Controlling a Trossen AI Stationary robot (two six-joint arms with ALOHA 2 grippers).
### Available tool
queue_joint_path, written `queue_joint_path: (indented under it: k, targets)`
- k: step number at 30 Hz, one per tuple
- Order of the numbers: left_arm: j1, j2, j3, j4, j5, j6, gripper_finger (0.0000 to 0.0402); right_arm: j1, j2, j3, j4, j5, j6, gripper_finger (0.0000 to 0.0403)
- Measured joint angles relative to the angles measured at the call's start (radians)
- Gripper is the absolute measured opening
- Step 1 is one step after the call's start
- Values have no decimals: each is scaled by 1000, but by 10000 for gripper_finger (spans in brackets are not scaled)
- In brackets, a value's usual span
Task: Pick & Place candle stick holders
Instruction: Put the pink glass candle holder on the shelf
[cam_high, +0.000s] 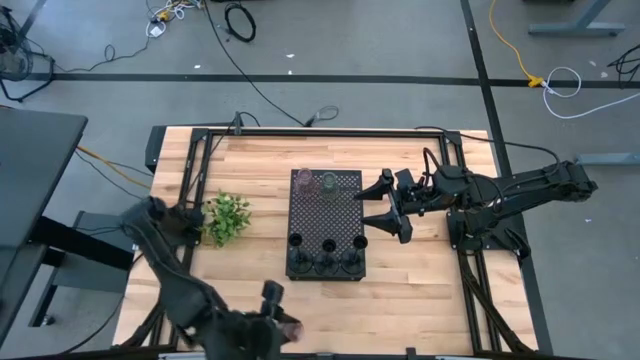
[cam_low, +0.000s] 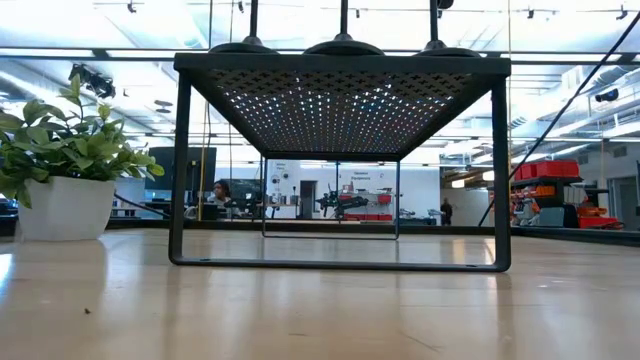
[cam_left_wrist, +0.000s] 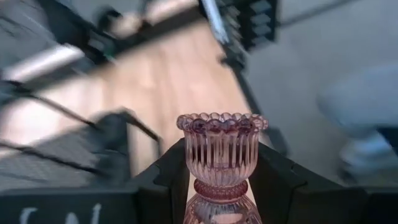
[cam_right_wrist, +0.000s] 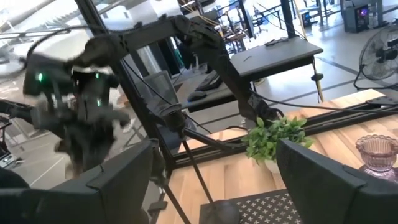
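A: What's the setting?
B: A pale wooden table (cam_high: 260, 170) on a grey floor strewn with cables; the perforated tray (cam_high: 326, 205) sits mid-table, a plant (cam_high: 227, 217) to its left.

A: And the holders?
B: Three black sticks (cam_high: 326, 262) on the tray's near edge, two glass cups (cam_high: 317, 181) on its far edge. The left gripper (cam_high: 280, 325), at the near edge, grasps a pink cup (cam_left_wrist: 221, 149). The right gripper (cam_high: 378, 210) stands released beside the tray's right side.

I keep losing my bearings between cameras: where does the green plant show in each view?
High view: plant left of the black perforated tray, on the table's left half.
Low view: plant at the picture's left edge, in a white pot, left of the tray.
Left wrist view: not in it.
Right wrist view: plant middle right, beyond the tray's corner.
Shared landmark: the tray, seen in those three views.
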Motion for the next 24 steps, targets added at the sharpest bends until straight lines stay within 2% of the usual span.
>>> queue_joint_path:
  k: [6,16,24]
  targets:
    - [-33,-96,0,34,-210,91,137,0,0,0,0,0,0,339]
    - [-48,-214,0,157,-395,287,137,0,0,0,-1,0,3,339]
    - [-19,-324,0,156,-488,333,137,0,0,0,-2,0,3,339]
